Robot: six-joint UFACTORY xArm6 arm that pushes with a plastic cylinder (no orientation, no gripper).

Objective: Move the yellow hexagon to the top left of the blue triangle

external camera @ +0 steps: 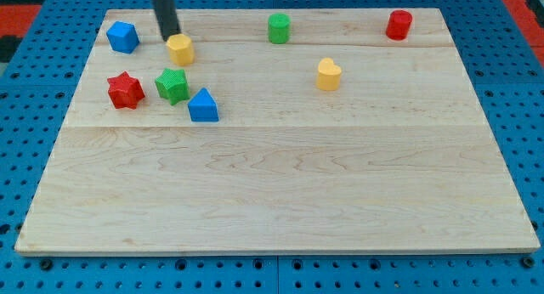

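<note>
The yellow hexagon (179, 49) lies near the view's top left, above the green star (172, 85). The blue triangle (202, 105) sits just below and to the right of the green star. My tip (171, 36) stands right at the hexagon's upper left edge, touching or nearly touching it. The rod rises from there out of the view's top.
A blue cube (122, 36) lies left of the hexagon near the board's top left corner. A red star (125, 89) sits left of the green star. A green cylinder (279, 28), a red cylinder (399, 25) and a yellow heart (328, 74) lie to the right.
</note>
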